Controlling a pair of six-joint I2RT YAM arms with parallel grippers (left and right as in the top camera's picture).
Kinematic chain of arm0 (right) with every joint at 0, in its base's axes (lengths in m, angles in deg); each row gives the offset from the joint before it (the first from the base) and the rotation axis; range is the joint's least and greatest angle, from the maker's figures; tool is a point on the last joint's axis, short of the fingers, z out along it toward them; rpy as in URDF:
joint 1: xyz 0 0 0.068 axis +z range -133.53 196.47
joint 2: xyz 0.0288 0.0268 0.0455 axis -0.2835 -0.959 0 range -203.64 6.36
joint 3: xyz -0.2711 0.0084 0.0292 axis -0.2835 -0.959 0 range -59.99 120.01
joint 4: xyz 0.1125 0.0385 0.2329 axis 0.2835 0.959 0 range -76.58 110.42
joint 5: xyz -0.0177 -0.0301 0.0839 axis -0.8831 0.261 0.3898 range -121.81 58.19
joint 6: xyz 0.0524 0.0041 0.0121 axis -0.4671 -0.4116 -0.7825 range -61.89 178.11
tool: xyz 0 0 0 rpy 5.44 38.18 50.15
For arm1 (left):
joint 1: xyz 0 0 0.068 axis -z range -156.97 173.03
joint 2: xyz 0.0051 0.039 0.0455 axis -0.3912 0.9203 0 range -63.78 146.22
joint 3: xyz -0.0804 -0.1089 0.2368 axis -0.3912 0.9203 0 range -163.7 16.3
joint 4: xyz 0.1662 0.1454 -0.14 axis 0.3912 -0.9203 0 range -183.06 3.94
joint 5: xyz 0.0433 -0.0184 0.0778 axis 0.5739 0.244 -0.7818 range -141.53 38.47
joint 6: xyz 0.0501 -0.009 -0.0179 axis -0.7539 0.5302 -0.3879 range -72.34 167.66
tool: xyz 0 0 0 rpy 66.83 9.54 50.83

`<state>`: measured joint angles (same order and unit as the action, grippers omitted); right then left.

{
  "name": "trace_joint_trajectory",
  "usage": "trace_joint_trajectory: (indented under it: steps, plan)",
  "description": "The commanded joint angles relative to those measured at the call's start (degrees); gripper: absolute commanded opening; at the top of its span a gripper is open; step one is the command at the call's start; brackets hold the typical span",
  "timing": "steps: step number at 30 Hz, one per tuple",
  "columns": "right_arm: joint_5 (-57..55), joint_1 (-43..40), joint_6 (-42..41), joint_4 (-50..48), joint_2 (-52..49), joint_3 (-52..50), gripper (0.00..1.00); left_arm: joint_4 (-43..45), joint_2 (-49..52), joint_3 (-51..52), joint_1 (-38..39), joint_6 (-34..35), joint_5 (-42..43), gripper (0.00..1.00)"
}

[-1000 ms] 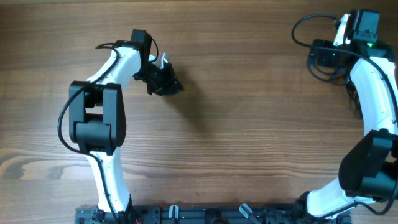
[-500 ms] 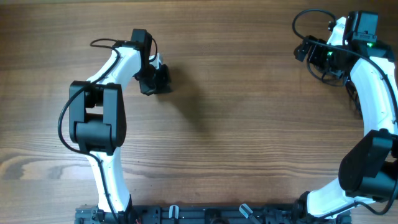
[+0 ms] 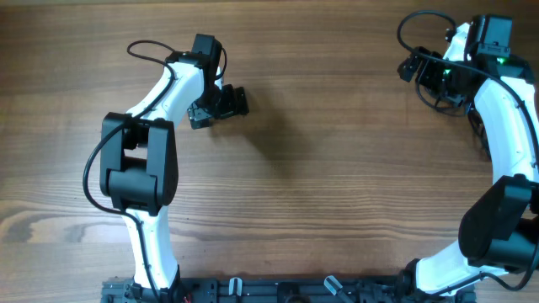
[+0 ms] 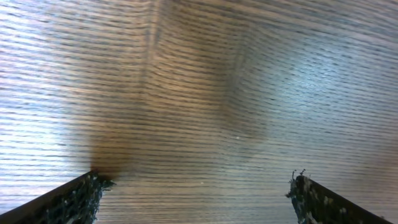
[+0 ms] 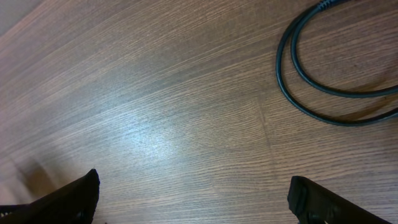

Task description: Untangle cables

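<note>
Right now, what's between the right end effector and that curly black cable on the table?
Just bare wooden table. The right wrist view shows the open right end effector, then plain wood all the way up to the cable.

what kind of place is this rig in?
Probably a robot lab bench: wood-grain table, left arm and right arm rising from a rail at its near edge, a looped black cable lying on it.

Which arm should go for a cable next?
Right. The right end effector, open, has a looped cable lying on the table just ahead in its wrist view. The left end effector, also open, faces only bare wood.
</note>
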<state>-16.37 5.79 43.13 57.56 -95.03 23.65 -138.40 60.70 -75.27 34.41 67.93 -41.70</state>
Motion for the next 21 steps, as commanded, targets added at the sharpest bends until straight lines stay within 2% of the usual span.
trace_joint_trajectory:
  steps: [1,8,11,21]
  plan:
    - [1.0,-0.1,-0.5,-0.2,-1.4,-0.5,1.00,-0.2,2.0,1.4,-0.3,0.3,-2.4,1.00]
    - [1.0,-0.1,-0.5,-0.2,-1.4,-0.5,1.00,-0.1,1.8,1.0,-0.5,-1.0,-2.5,1.00]
    - [1.0,-0.1,-0.5,-0.2,-1.4,-0.5,1.00,-3.1,1.4,-1.6,-1.3,-3.2,-2.4,1.00]
    - [1.0,-0.1,-0.5,-0.2,-1.4,-0.5,1.00,-5.8,1.2,-5.5,-2.4,-3.1,-2.4,1.00]
